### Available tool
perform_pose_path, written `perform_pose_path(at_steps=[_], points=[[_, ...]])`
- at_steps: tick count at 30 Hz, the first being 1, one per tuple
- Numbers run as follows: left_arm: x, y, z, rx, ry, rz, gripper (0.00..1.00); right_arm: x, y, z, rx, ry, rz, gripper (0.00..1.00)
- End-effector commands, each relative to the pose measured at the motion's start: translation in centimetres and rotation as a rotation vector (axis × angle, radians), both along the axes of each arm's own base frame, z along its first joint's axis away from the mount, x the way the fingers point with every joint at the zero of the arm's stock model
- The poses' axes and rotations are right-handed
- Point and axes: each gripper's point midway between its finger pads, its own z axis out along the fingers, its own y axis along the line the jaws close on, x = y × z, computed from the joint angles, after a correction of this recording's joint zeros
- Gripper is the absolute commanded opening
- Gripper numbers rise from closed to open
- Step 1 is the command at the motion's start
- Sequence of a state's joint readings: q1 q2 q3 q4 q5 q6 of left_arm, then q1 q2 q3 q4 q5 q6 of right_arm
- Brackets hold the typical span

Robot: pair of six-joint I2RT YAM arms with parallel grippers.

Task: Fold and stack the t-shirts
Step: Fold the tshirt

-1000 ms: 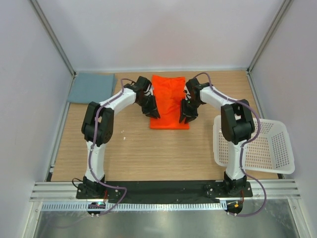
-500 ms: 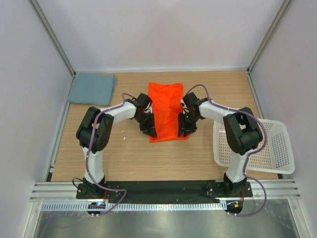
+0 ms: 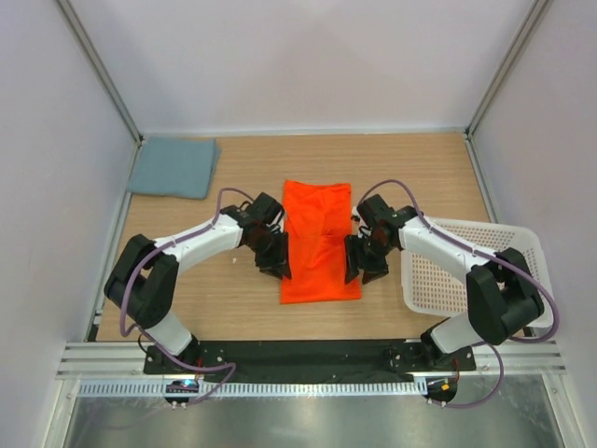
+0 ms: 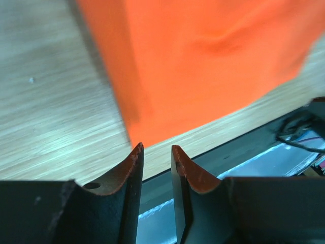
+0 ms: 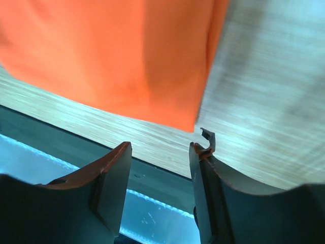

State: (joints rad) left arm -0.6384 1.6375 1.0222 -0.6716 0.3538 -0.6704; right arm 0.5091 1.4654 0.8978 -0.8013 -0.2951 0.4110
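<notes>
The orange t-shirt lies flat as a long folded strip in the middle of the table. The grey-blue t-shirt lies folded at the back left corner. My left gripper is at the orange shirt's near left edge. In the left wrist view its jaws stand slightly apart with nothing between them, just short of the shirt's corner. My right gripper is at the near right edge. In the right wrist view it is open and empty, with the shirt's corner just beyond the fingertips.
A white perforated basket stands at the right edge of the table, close to the right arm. The black base rail runs along the near edge, a little in front of the orange shirt.
Both arms have drawn back toward the near edge, and the orange shirt has slid nearer with them. It now lies lower on the table.
</notes>
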Motion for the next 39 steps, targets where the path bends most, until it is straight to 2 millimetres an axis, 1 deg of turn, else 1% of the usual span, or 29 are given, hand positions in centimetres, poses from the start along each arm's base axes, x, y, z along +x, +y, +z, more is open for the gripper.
perform_pose_path(at_steps=[1,2,3,4,5,6,7,8,9,10,12,13,16,17,19,21,24,26,27,29,31,32,33,34,35,37,38,39], points=[[3.8,-2.0,3.8,-0.088,-0.143,-0.006,0.3,4.0,1.2,3.5,0.045,-0.121,0.015,0.57],[4.4,-2.9,4.2,-0.127,-0.146,-0.01,0.3,4.6,1.4,3.6,0.05,-0.121,0.019,0.57],[4.9,-3.5,4.2,-0.151,-0.136,-0.002,0.29,5.2,1.7,3.0,0.05,-0.094,0.021,0.56],[5.5,-3.9,4.2,-0.168,-0.126,0.007,0.27,6.0,1.8,3.0,0.057,-0.096,0.01,0.54],[6.3,-4.9,3.9,-0.198,-0.118,0.005,0.27,7.2,2.3,3.5,0.078,-0.116,0.005,0.52],[6.8,-5.2,3.8,-0.204,-0.113,0.013,0.26,7.7,2.5,2.6,0.082,-0.088,0.001,0.47],[7.3,-5.5,3.7,-0.209,-0.115,0.014,0.25,8.9,2.9,3.0,0.113,-0.099,-0.01,0.42],[8.1,-6.1,3.3,-0.209,-0.109,0.015,0.24,9.4,2.9,2.7,0.124,-0.088,-0.019,0.38],[8.4,-6.3,3.3,-0.216,-0.106,0.014,0.23,9.9,3.0,2.6,0.139,-0.085,-0.027,0.28],[8.8,-6.6,3.2,-0.222,-0.102,0.014,0.22,10.8,3.4,2.4,0.167,-0.08,-0.034,0.25],[9.8,-6.9,2.9,-0.229,-0.094,0.017,0.22,12.1,3.1,2.1,0.191,-0.076,-0.068,0.2],[10.1,-6.9,2.8,-0.231,-0.095,0.019,0.22,12.8,3.3,1.8,0.207,-0.071,-0.077,0.2],[11.2,-6.6,2.3,-0.233,-0.078,0.036,0.21,14.4,2.9,1.7,0.234,-0.077,-0.11,0.18],[11.4,-6.5,2.1,-0.23,-0.073,0.036,0.21,14.7,2.8,1.1,0.233,-0.069,-0.115,0.18],[12.0,-5.9,1.5,-0.225,-0.063,0.05,0.21,15.6,2.4,0.8,0.236,-0.068,-0.137,0.18],[12.6,-5.3,1.0,-0.22,-0.06,0.061,0.21,16.0,1.6,-0.6,0.205,-0.048,-0.161,0.18],[13.2,-4.8,0.0,-0.209,-0.049,0.062,0.21,16.5,1.0,-2.7,0.171,-0.032,-0.163,0.2],[13.9,-4.3,-0.9,-0.196,-0.047,0.061,0.21,17.0,0.9,-3.3,0.164,-0.035,-0.147,0.21],[14.1,-4.1,-1.2,-0.194,-0.047,0.057,0.21,17.0,0.9,-4.3,0.153,-0.014,-0.146,0.21],[14.6,-3.9,-1.6,-0.177,-0.04,0.052,0.2,17.2,0.6,-4.5,0.127,-0.006,-0.154,0.21],[14.9,-3.9,-1.1,-0.174,-0.055,0.036,0.19,17.3,0.0,-3.8,0.087,-0.019,-0.158,0.23],[15.2,-4.0,-0.2,-0.18,-0.075,0.035,0.19,17.3,-0.3,-3.2,0.076,-0.033,-0.149,0.27],[15.4,-4.0,0.5,-0.187,-0.089,0.037,0.2,17.1,-0.6,-1.7,0.067,-0.053,-0.145,0.3],[15.6,-4.1,1.2,-0.194,-0.101,0.041,0.21,17.3,-0.9,-0.9,0.052,-0.071,-0.143,0.32],[15.7,-4.4,2.6,-0.215,-0.124,0.042,0.22,17.2,-1.1,-0.1,0.046,-0.081,-0.132,0.35],[15.7,-4.9,4.0,-0.24,-0.135,0.054,0.24,16.6,-1.4,2.1,0.042,-0.1,-0.124,0.38],[15.7,-5.6,5.5,-0.264,-0.159,0.046,0.24,16.2,-1.2,2.8,0.051,-0.104,-0.117,0.39],[15.7,-6.2,6.2,-0.289,-0.164,0.049,0.25,15.4,-1.1,3.1,0.06,-0.089,-0.114,0.4]])
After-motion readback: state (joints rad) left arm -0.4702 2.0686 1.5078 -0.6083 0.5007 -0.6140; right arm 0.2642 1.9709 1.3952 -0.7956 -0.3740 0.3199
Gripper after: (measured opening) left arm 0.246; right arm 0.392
